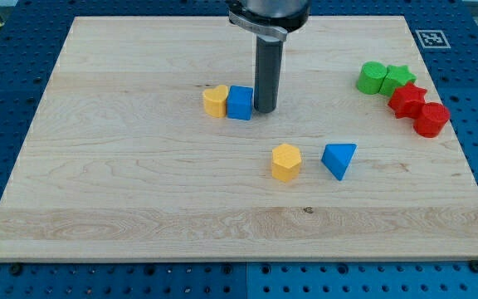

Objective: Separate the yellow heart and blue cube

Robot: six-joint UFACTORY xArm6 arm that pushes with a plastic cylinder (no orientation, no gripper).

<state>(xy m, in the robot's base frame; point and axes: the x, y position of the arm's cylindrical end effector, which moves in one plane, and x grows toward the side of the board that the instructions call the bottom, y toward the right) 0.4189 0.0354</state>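
Observation:
The yellow heart [215, 100] and the blue cube [240, 103] sit side by side, touching, a little above the board's middle. The heart is on the cube's left. My tip [265, 110] stands on the board just to the right of the blue cube, very close to its right face or touching it. The dark rod rises straight up from there to the view's top.
A yellow hexagonal block [286, 161] and a blue triangular block [339, 159] lie below and right of the tip. At the view's right, a green cylinder [372, 77], a green star [398, 80], a red star [407, 99] and a red cylinder [431, 119] cluster near the wooden board's [139, 191] edge.

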